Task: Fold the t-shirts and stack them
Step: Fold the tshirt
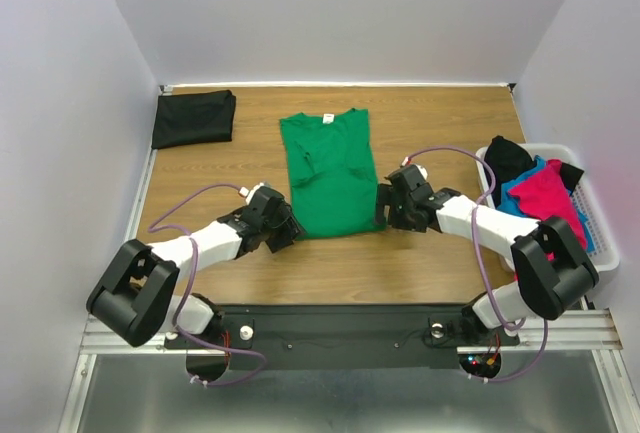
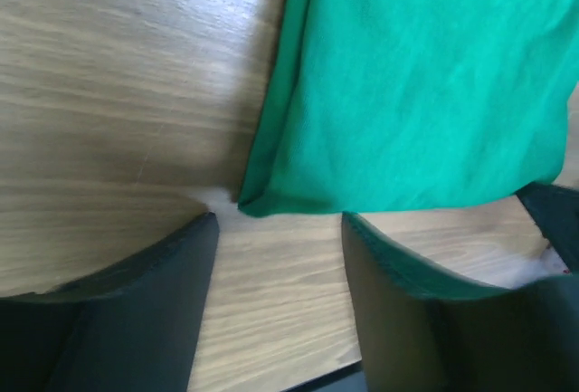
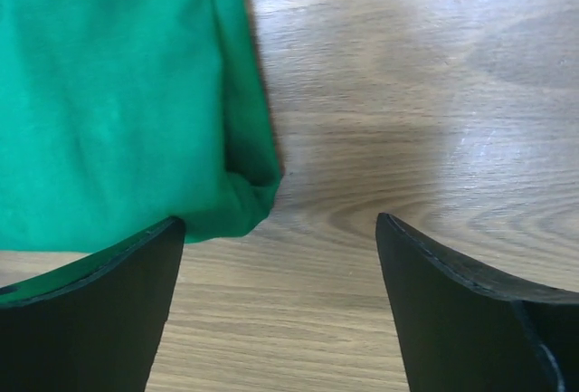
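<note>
Wooden table (image 1: 440, 123). Centred on it, green t-shirt (image 1: 330, 178), sleeves folded in, probably awaiting a hem-to-collar fold. White basket (image 1: 603, 233) of unfolded tees (image 1: 545, 193) at right; folded black t-shirt (image 1: 194, 118) far left, likely starting the stack. At the hem corners, left gripper (image 1: 288, 228) and right gripper (image 1: 384, 205), jaws wide apart, empty.

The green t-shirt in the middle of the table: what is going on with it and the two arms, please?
Two robot arms are folding t-shirts. The green t-shirt lies flat on the table, its sides seemingly folded in. The left pincer is open at its near left corner and the right pincer is open at its near right corner; neither has closed on the cloth. One black t-shirt lies folded at the far left, and more shirts wait in the white basket on the right.
</note>
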Available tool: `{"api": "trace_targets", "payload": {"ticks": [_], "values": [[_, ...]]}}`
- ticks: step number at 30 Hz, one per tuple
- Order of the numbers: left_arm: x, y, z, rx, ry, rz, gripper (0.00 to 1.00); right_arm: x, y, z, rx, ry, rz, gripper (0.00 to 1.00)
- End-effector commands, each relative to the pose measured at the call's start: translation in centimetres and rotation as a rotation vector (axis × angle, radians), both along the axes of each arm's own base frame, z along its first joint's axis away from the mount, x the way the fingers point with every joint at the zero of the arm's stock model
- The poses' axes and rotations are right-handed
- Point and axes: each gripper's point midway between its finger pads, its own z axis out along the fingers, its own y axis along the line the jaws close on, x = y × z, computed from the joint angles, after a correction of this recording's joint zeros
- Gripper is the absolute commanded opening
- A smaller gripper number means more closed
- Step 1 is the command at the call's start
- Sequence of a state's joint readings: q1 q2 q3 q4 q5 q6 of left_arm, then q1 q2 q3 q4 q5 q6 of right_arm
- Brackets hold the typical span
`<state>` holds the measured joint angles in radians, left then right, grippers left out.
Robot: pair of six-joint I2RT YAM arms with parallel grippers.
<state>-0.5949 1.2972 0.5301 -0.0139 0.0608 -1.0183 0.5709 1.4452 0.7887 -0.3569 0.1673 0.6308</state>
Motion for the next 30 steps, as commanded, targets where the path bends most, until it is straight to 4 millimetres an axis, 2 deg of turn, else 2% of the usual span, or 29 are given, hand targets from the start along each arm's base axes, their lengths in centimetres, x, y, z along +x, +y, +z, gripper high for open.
{"api": "trace_targets", "payload": {"ticks": [1, 2, 3, 4, 5, 7, 8, 9, 12, 16, 17, 20, 21, 25, 29, 30], "values": [[-0.1, 0.0, -1.1, 0.026, 0.025, -0.010, 0.49, 0.5, 0.3, 0.0, 0.054, 0.007, -0.038, 0.89], [-0.3, 0.0, -1.3, 0.027, 0.033, -0.013, 0.43, 0.4, 0.3, -0.4, 0.053, 0.019, -0.038, 0.87], [-0.3, -0.3, -1.4, 0.017, 0.027, -0.018, 0.31, 0.3, 0.3, -0.6, 0.055, 0.025, -0.042, 0.84], [-0.3, -0.2, -1.5, 0.016, 0.026, -0.016, 0.27, 0.3, 0.2, -0.8, 0.055, 0.030, -0.046, 0.82], [-0.4, -0.2, -1.8, 0.020, 0.031, -0.015, 0.17, 0.2, 0.3, -1.1, 0.057, 0.041, -0.043, 0.77], [-0.3, -0.1, -1.9, 0.022, 0.029, -0.012, 0.13, 0.1, 0.6, -1.4, 0.072, 0.053, -0.040, 0.66], [-0.3, -0.1, -2.0, 0.024, 0.033, -0.012, 0.05, -0.2, 0.9, -1.7, 0.087, 0.071, -0.033, 0.62], [-0.3, -0.2, -2.2, 0.027, 0.038, -0.014, 0.03, -0.3, 1.1, -1.9, 0.098, 0.077, -0.036, 0.56], [-0.1, -0.3, -2.3, 0.034, 0.035, -0.018, 0.00, -1.0, 1.5, -2.4, 0.127, 0.100, -0.023, 0.55], [0.1, -0.2, -2.4, 0.050, 0.030, -0.023, 0.00, -1.5, 1.5, -2.4, 0.142, 0.101, -0.025, 0.45], [0.1, -0.1, -2.3, 0.052, 0.022, -0.026, 0.00, -1.6, 1.6, -2.3, 0.151, 0.103, -0.023, 0.41], [0.0, 0.1, -1.8, 0.054, -0.008, -0.018, 0.00, -1.6, 1.6, -2.3, 0.159, 0.094, -0.019, 0.21], [0.2, 0.1, -1.1, 0.044, -0.038, -0.013, 0.00, -1.9, 2.0, -2.3, 0.175, 0.106, -0.005, 0.14], [-0.3, 0.1, -0.2, 0.026, -0.076, -0.029, 0.00, -1.7, 2.5, -2.4, 0.190, 0.103, 0.029, 0.00], [-0.9, 0.1, -0.1, 0.015, -0.084, -0.043, 0.00, -2.2, 2.8, -2.2, 0.209, 0.106, 0.056, 0.00], [-1.1, 0.0, 0.0, 0.008, -0.085, -0.047, 0.00, -2.3, 2.8, -1.5, 0.222, 0.089, 0.059, 0.00]]}}
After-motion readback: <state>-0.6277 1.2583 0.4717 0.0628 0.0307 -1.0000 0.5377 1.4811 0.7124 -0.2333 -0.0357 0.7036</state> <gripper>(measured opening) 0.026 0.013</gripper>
